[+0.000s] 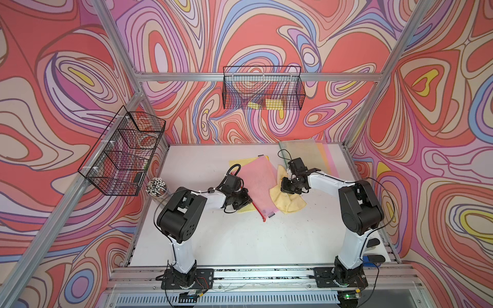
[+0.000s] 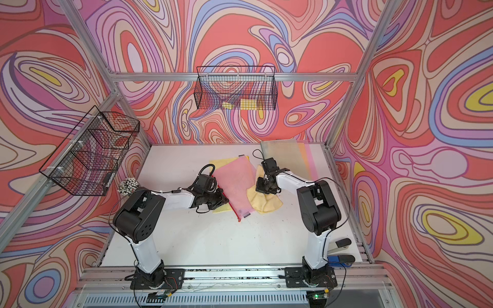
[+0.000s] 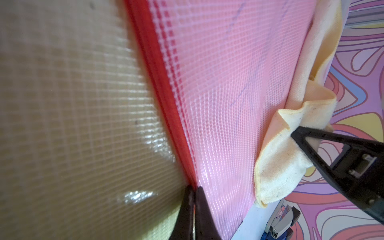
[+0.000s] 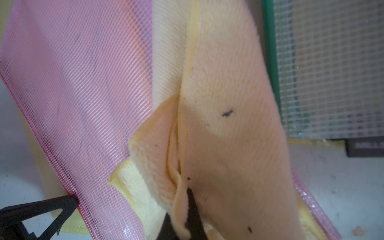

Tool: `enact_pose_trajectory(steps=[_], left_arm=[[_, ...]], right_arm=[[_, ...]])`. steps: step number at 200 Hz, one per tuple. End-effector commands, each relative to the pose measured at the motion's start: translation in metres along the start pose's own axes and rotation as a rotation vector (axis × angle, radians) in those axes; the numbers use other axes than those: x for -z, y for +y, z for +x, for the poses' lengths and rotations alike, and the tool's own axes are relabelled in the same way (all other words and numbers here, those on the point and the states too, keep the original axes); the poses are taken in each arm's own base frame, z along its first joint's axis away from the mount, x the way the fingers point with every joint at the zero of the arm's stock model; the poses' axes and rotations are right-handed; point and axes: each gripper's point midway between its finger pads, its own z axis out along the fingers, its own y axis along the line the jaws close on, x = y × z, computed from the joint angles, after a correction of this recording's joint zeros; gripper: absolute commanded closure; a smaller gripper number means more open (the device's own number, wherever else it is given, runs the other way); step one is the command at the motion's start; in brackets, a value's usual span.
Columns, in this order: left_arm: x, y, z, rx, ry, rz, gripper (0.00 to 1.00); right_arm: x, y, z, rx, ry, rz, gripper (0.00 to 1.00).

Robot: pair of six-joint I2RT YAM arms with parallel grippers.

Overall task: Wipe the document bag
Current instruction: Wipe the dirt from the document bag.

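Pinching the red zipper edge (image 3: 166, 104) of the pink bag (image 1: 260, 181), the left gripper (image 3: 194, 192) has its fingertips pressed together on that edge. The pink bag lies on the table (image 1: 213, 234) between both grippers, partly over a yellow bag (image 3: 72, 104). The right gripper (image 4: 181, 207) is clamped on a fold of the cloth (image 1: 288, 205), which touches the pink bag's side opposite the left gripper. Beyond the right gripper lies a stack (image 1: 309, 152) of further bags.
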Motion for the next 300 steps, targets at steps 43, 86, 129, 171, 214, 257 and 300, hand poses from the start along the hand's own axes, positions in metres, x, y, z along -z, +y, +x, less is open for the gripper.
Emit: enact_pose_trajectory(steps=[43,86,129,171,214,257,300], left_arm=[[0.014,-0.010,0.020,-0.184,0.097,0.006,1.00],[0.037,-0.006,0.048,-0.360,0.216,0.002,1.00],[0.042,0.015,0.049,-0.340,0.227,-0.098,1.00],[0.041,0.034,0.026,-0.246,0.144,-0.134,1.00],[0.038,0.030,0.016,-0.244,0.121,-0.111,1.00],[0.035,0.033,0.017,-0.238,0.131,-0.113,1.00],[0.032,0.030,0.017,-0.218,0.128,-0.077,1.00]], right_arm=[[0.049,0.047,-0.008,0.062,-0.063,-0.095,1.00],[0.060,0.128,0.011,0.194,-0.001,-0.305,1.00],[0.018,0.126,0.023,0.145,0.076,-0.320,1.00],[-0.006,0.121,0.053,0.117,0.152,-0.349,1.00],[-0.027,0.061,0.072,0.015,0.185,-0.228,1.00],[-0.017,0.011,0.067,-0.080,0.181,-0.166,1.00],[-0.010,0.093,0.060,-0.015,0.171,-0.325,1.00]])
